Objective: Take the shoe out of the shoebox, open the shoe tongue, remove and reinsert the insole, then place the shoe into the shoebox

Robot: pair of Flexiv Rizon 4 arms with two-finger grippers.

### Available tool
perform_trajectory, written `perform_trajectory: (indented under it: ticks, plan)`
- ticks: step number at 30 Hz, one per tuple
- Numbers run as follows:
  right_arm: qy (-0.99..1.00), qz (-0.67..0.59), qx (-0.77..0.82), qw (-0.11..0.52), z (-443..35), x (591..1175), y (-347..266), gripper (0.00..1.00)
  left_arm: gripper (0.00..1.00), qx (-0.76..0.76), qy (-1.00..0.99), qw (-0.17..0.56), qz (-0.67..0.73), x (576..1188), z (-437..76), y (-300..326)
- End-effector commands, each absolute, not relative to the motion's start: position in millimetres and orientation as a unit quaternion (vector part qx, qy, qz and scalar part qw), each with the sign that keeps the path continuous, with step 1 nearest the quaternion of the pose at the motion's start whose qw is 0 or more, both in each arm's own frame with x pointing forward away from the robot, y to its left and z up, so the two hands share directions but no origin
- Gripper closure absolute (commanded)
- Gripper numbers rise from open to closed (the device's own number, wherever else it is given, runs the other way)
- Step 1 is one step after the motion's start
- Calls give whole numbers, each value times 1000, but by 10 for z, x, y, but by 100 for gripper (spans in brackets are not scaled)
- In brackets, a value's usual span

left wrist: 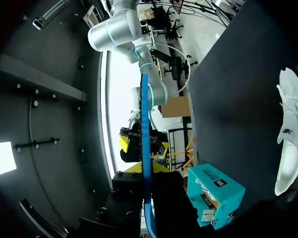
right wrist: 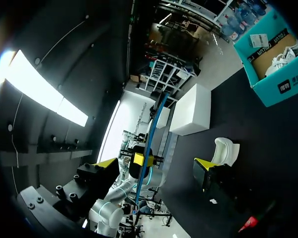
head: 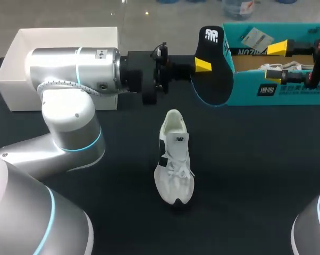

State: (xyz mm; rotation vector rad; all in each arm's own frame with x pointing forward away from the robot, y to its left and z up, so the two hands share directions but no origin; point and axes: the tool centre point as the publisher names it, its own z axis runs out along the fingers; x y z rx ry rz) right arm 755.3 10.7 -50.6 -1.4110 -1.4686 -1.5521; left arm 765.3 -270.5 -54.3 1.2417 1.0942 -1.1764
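Note:
My left gripper [head: 205, 65] is shut on a black insole [head: 213, 64] with a blue rim and holds it upright in the air, just left of the teal shoebox [head: 279, 90]. In the left wrist view the insole [left wrist: 144, 124] is edge-on, pinched in that gripper [left wrist: 145, 168]. The white shoe [head: 175, 159] lies on the dark table, toe toward me, below the insole. My right gripper [head: 293, 64] hovers over the shoebox, open and empty. In the right wrist view that gripper [right wrist: 156, 163] faces the edge-on insole [right wrist: 150, 139], with the shoe [right wrist: 225, 151] beside one finger.
A white box lid [head: 22, 64] sits at the table's back left, behind my left arm. The teal shoebox [right wrist: 273, 64] holds a second white shoe [head: 279, 68] and a paper tag. Dark table surface spreads around the shoe.

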Motion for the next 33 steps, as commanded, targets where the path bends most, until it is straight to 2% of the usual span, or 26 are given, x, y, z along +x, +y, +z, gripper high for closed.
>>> perform_trajectory:
  ticks: [1,7,10,16,25,28,29,33]
  plan:
    - [-549,-581,-530,285,-509,7541,119,0,100,519,457,529,-492,7654,-551,-2714]
    - [-549,-581,-530,285,-509,7541,119,0,100,519,457,529,-492,7654,-551,-2714]
    - [-519,-578,-534,334,-497,7555,148,0,100,519,457,529,-492,7654,-551,-2714]
    - [-528,-544,-532,378,-536,7552,203,0,100,519,457,529,-492,7654,-551,-2714]
    - [-524,-543,-544,368,-542,7557,201,0,100,519,457,529,-492,7654,-551,-2714]
    - [-524,-543,-544,368,-542,7557,201,0,100,451,534,457,-550,7619,-461,-2734]
    - [-524,-543,-544,368,-542,7557,201,0,100,408,570,413,-581,7613,-417,-2743]
    - [-524,-543,-544,368,-542,7557,201,0,100,310,665,312,-604,7587,-320,-2740]
